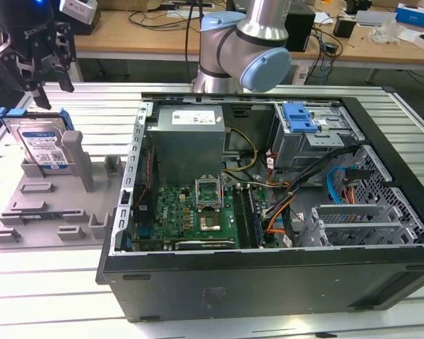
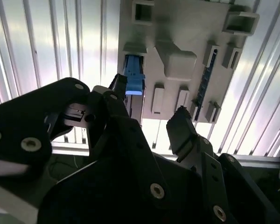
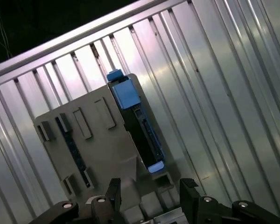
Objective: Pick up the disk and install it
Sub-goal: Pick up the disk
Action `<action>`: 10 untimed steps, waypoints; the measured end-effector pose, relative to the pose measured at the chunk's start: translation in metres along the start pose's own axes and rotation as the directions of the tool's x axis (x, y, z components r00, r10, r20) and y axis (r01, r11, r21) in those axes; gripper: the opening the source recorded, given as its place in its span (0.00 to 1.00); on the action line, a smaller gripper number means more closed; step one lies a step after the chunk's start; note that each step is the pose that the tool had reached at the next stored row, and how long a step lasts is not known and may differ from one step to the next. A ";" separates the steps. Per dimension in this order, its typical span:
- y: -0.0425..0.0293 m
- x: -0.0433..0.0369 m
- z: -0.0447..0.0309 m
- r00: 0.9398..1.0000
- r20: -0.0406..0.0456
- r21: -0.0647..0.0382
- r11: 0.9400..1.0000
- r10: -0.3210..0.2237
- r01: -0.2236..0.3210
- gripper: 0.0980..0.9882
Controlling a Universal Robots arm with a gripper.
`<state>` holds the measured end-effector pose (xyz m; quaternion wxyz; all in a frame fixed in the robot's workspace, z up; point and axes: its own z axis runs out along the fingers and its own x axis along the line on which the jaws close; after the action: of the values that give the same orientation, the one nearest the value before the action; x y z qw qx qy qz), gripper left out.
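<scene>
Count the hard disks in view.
1. The disk stands on edge in the grey holder at the exterior view's left, below the open gripper; the drive cage may hide others.

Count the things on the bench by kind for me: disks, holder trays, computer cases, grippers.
disk: 1, standing on edge in the tray
grey holder tray: 1
open computer case: 1
gripper: 1, fingers open, above the disk
Total: 4
</scene>
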<state>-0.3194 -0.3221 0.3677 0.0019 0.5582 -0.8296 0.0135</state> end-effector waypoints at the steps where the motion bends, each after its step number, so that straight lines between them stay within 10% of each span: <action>1: 0.0000 0.0000 0.0001 1.000 0.000 0.000 1.000 -0.020 0.020 0.58; 10: 0.0007 -0.0009 0.0033 0.982 0.003 0.004 0.982 -0.188 0.188 0.58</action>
<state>-0.3197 -0.3211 0.3644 0.0009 0.6339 -0.7733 0.0137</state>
